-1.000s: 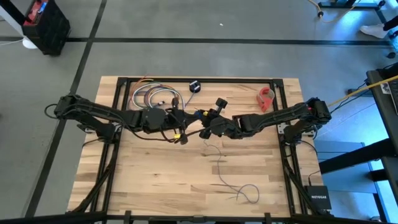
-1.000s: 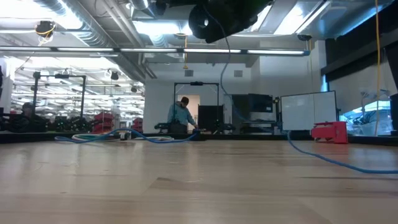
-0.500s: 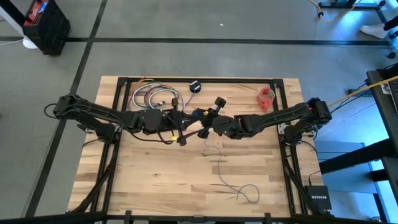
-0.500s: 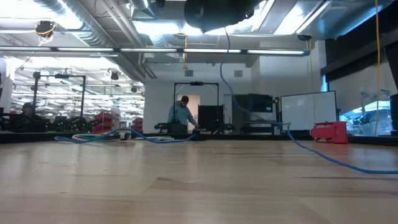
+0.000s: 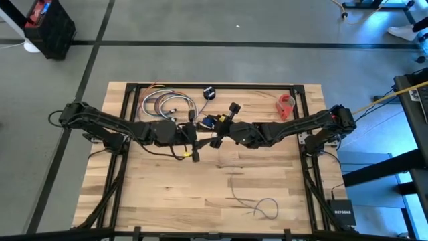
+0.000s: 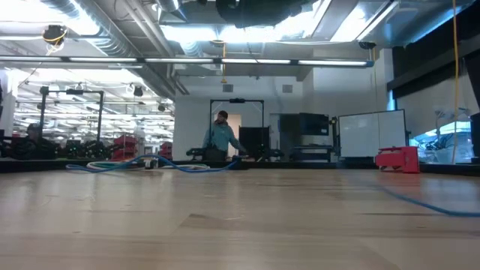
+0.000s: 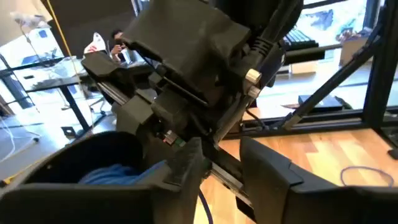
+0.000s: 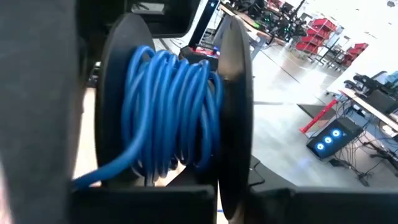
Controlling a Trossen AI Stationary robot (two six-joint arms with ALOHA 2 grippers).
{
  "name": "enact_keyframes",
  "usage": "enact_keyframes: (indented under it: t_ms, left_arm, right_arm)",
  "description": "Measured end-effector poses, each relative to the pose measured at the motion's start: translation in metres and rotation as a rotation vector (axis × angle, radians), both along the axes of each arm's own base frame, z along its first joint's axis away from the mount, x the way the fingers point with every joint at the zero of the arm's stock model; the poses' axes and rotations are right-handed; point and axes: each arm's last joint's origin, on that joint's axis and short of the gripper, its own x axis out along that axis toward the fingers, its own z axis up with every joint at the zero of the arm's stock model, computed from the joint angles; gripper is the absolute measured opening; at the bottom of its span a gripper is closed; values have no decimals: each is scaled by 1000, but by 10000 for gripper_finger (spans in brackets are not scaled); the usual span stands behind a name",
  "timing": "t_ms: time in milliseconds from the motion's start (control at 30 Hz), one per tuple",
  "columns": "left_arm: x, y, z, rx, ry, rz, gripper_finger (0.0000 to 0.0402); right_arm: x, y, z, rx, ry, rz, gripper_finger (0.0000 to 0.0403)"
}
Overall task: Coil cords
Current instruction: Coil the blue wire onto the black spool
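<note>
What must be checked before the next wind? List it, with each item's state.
1. Right gripper shut on the spool: ok.
2. Cord wound between the spool's flanges: ok.
3. Left gripper gripping the cord: not ok, fingers apart.
4. Loose tail on the table free of knots: cannot tell; it ends in a loop.
5. Cable bundle apart from the tail: ok.

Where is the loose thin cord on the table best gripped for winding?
Take the thin cord on its single straight stretch, from straight above, jaws across it: it lies flat on the table, while its end loop doubles up. The right gripper holds the spool.
</note>
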Motion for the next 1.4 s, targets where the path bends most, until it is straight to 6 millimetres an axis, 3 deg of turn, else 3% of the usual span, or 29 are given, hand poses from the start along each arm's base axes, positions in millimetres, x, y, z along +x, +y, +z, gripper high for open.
enact_keyframes:
  t_ms: [300, 633, 1067, 1267, 1400]
  left_arm:
    - [-3, -16, -3, 62, 33, -54, 127]
    - [-4, -16, -1, 83, 27, -44, 128]
    - [-37, -20, 37, 73, -121, -80, 127]
    - [-44, -14, 24, 64, 41, 4, 127]
    - [-42, -8, 9, 36, 36, 43, 127]
  right_arm:
    - [-3, 0, 8, -36, -18, 1, 5]
    - [-3, 0, 28, -57, -11, 7, 5]
    - [-5, -1, 35, -43, -44, 1, 5]
    - [-5, -1, 36, -54, -41, 8, 5]
    - [-5, -1, 42, -78, -73, 13, 5]
